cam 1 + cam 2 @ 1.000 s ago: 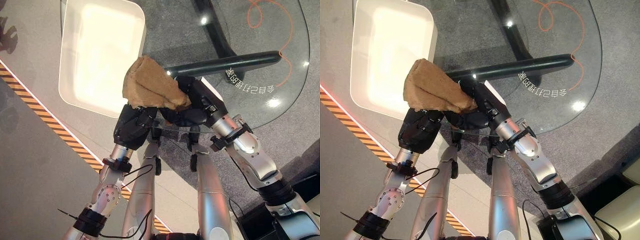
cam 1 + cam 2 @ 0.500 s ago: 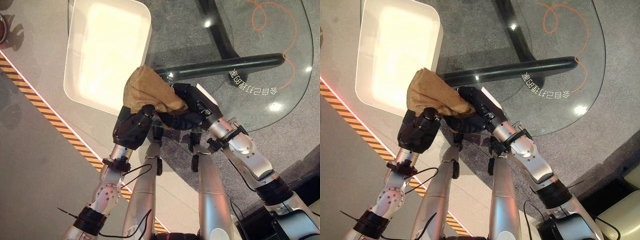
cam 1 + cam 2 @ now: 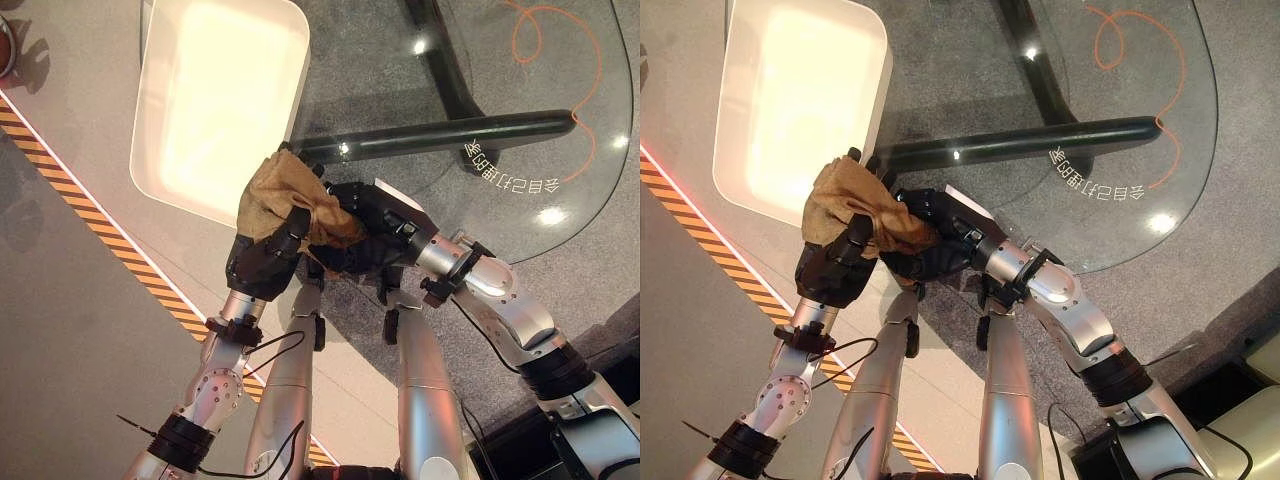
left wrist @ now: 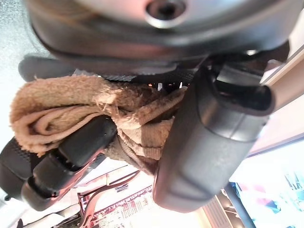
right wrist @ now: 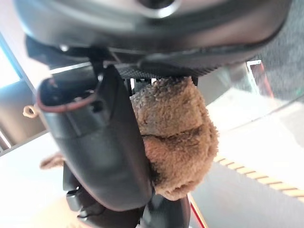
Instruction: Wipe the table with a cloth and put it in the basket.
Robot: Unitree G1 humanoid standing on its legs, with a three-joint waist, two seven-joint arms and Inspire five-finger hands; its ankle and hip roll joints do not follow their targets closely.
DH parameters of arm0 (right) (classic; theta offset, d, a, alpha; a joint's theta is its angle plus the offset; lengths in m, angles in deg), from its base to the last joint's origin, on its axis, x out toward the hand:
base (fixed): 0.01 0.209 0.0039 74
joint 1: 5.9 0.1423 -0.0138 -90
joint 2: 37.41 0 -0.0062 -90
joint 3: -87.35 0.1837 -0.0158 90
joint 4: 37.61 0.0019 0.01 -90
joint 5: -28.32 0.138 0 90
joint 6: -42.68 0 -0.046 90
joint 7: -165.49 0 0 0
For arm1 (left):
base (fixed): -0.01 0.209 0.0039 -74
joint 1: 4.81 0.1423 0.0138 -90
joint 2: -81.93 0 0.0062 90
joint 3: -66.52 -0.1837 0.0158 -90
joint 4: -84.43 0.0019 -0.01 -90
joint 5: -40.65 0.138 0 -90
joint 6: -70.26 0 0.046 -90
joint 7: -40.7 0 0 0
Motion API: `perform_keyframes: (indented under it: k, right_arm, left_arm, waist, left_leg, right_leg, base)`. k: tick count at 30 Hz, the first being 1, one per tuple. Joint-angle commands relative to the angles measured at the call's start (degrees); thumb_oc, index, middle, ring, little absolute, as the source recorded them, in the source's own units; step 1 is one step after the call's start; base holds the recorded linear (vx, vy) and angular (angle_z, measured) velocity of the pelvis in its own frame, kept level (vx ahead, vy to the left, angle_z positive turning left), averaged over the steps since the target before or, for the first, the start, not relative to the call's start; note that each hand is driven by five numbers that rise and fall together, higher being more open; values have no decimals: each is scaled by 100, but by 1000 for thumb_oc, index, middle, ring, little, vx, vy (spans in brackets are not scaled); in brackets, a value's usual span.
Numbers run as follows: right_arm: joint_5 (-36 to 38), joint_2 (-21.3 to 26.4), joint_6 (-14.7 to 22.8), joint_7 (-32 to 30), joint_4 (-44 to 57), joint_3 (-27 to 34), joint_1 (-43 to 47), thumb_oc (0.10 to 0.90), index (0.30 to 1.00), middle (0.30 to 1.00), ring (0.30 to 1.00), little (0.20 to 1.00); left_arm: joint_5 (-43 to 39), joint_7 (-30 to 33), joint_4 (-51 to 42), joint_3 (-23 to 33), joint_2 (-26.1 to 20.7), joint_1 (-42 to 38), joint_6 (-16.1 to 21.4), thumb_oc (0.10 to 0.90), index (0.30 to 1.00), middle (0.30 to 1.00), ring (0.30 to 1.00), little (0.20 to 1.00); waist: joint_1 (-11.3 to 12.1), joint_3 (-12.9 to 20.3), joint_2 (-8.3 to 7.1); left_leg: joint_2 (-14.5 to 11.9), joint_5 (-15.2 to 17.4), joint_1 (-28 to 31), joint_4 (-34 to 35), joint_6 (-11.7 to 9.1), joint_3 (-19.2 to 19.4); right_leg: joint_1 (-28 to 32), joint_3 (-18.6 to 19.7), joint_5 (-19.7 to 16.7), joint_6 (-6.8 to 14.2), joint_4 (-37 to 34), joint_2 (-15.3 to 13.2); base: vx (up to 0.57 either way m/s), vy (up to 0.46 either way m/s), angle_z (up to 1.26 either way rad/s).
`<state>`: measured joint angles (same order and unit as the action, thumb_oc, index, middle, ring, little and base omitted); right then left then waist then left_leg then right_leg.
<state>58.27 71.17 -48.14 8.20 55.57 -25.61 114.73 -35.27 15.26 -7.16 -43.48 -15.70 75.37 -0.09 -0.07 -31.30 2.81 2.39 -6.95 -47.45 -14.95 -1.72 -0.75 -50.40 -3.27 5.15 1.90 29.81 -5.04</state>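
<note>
A crumpled brown cloth (image 3: 283,198) is held between both hands just off the near edge of the round glass table (image 3: 500,90). My left hand (image 3: 258,262) is open below it, with only the thumb over the cloth (image 4: 71,107). From the right, my right hand (image 3: 378,232) holds the other end, with the cloth (image 5: 176,137) pressed against its thumb (image 5: 104,147). The white basket (image 3: 300,60) stands on the glass table just beyond and left of the cloth, and nothing is inside it.
A dark curved table leg (image 3: 450,130) shows through the glass, which has an orange line printed on it. Black-and-yellow striped tape (image 3: 100,235) runs across the floor on the left, past the basket.
The cloth is now more bunched. Both hands have drawn slightly nearer and to the left. The camera has shifted a little.
</note>
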Motion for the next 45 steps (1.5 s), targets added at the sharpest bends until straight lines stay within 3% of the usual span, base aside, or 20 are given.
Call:
perform_keyframes:
  k: [1, 2, 17, 21, 22, 23, 24, 35, 45]
  right_arm:
    - [-28, -98, 258, 1101, 889, -1065, 52, 100, 300, 300, 300, 200]
    - [38, -85, 306, 1060, 847, -1059, 64, 100, 300, 300, 300, 200]
    - [93, -64, 436, 863, 682, -992, 83, 100, 300, 300, 300, 200]
    - [187, -95, 352, 440, 658, -905, 15, 100, 300, 300, 300, 200]
    - [301, -102, 351, 283, 611, -866, 12, 281, 455, 455, 455, 381]
    - [339, -123, 366, 182, 577, -819, -10, 712, 825, 825, 825, 812]
    - [350, -150, 369, 65, 561, -771, -34, 800, 900, 900, 900, 900]
    - [228, -86, 599, -507, 678, -358, -250, 800, 900, 900, 900, 900]
    - [310, 43, 1106, -744, 946, 213, -453, 800, 900, 900, 900, 900]
  left_arm:
    - [256, -263, -971, -123, 75, -673, 513, 333, 500, 500, 500, 433]
    - [237, -268, -946, -126, 78, -660, 557, 100, 300, 300, 300, 200]
    - [209, -320, -794, -173, 111, -644, 734, 100, 300, 300, 300, 200]
    - [190, -329, -797, -174, 132, -637, 748, 100, 300, 300, 300, 200]
    - [172, -325, -791, -161, 131, -643, 744, 100, 300, 300, 300, 200]
    - [147, -342, -771, -152, 130, -647, 749, 100, 300, 300, 300, 200]
    - [144, -360, -763, -138, 148, -639, 755, 100, 300, 300, 300, 200]
    - [116, -468, -775, 31, 190, -502, 730, 100, 300, 300, 300, 200]
    - [144, -516, -766, 236, 179, -408, 696, 100, 300, 300, 300, 200]
  waist:
    - [54, 151, 19]
    - [56, 151, 17]
    - [56, 151, -8]
    - [48, 151, -17]
    - [45, 151, -21]
    - [39, 151, -26]
    - [32, 151, -30]
    - [-7, 151, -77]
    - [-71, 151, -174]
  left_leg:
    - [430, 502, 46, -405, 329, 138]
    - [430, 502, 40, -407, 326, 139]
    - [443, 510, 26, -417, 322, 139]
    - [447, 519, 43, -423, 326, 149]
    - [449, 521, 46, -428, 327, 150]
    - [446, 525, 43, -434, 330, 151]
    - [443, 527, 45, -429, 331, 156]
    - [428, 534, 77, -384, 359, 185]
    - [389, 578, 120, -377, 384, 207]
  right_leg:
    - [153, -54, -773, 57, -1017, 430]
    - [154, -54, -777, 56, -1030, 425]
    - [157, -53, -799, 73, -1068, 416]
    - [175, -57, -797, 72, -1060, 413]
    - [174, -51, -795, 71, -1051, 418]
    - [167, -43, -795, 72, -1042, 421]
    - [168, -33, -793, 71, -1041, 425]
    - [174, 5, -793, 72, -1035, 463]
    - [206, 45, -799, 100, -1022, 503]
  base:
    - [0, 0, 0]
    - [0, 0, 0]
    - [-1, 3, 1]
    - [0, 0, 0]
    - [0, 0, 0]
    - [0, 0, 0]
    - [0, 0, 0]
    - [0, 0, 0]
    - [0, 0, 0]
